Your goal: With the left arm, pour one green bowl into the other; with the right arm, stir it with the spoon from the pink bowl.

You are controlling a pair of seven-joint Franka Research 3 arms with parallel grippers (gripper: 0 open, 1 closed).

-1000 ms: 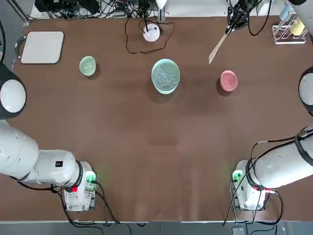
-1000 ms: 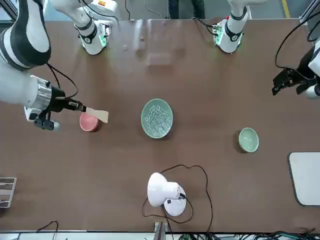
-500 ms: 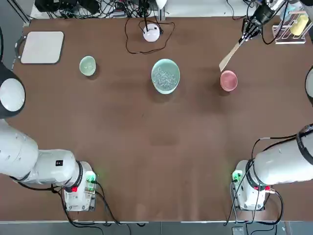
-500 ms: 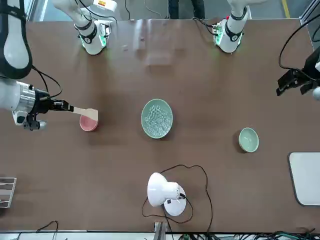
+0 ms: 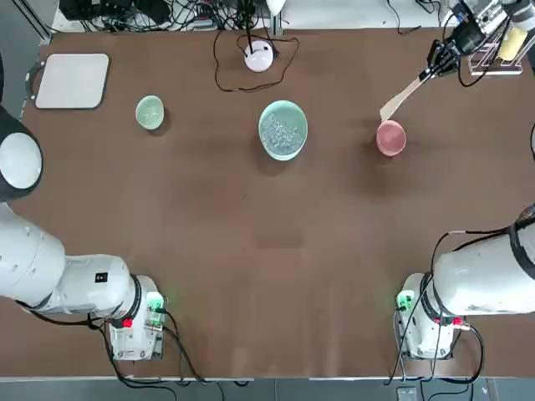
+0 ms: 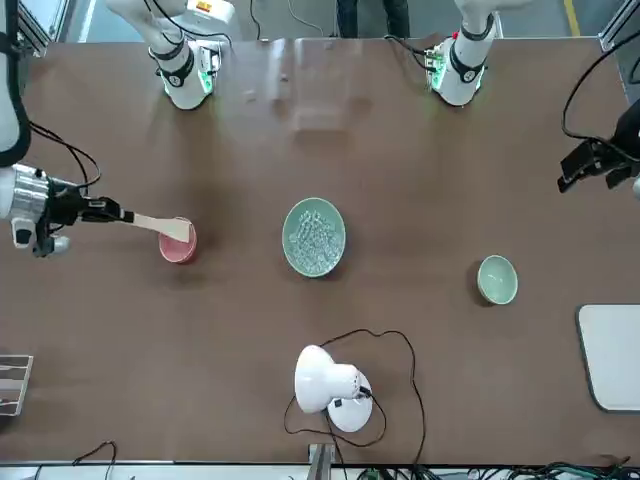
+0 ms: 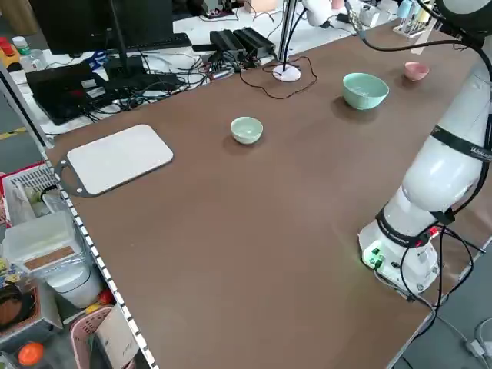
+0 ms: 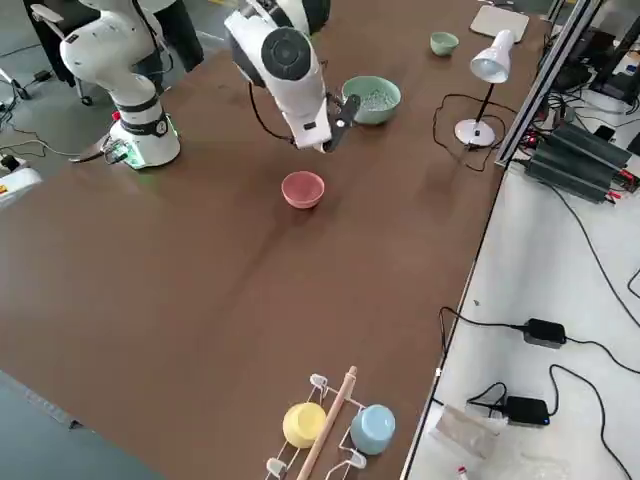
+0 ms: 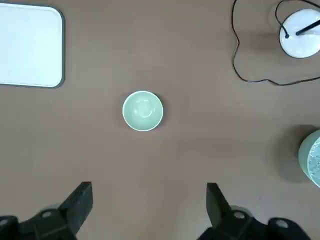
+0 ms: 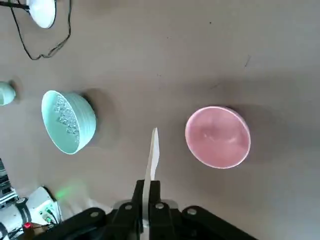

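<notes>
Since a moment ago the wooden spoon point(image 5: 399, 98) has shifted rightward, clenched by its handle in the right gripper point(image 10: 148, 192), blade beyond the fingertips near the pink bowl point(image 10: 218, 137); the left gripper's point(image 9: 150, 192) fingers are spread, empty.

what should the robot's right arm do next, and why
Probably lower the tan wooden spoon into the small round pink bowl: the right gripper holds it raised off the table, its paddle end beside that bowl in the right wrist view.
</notes>
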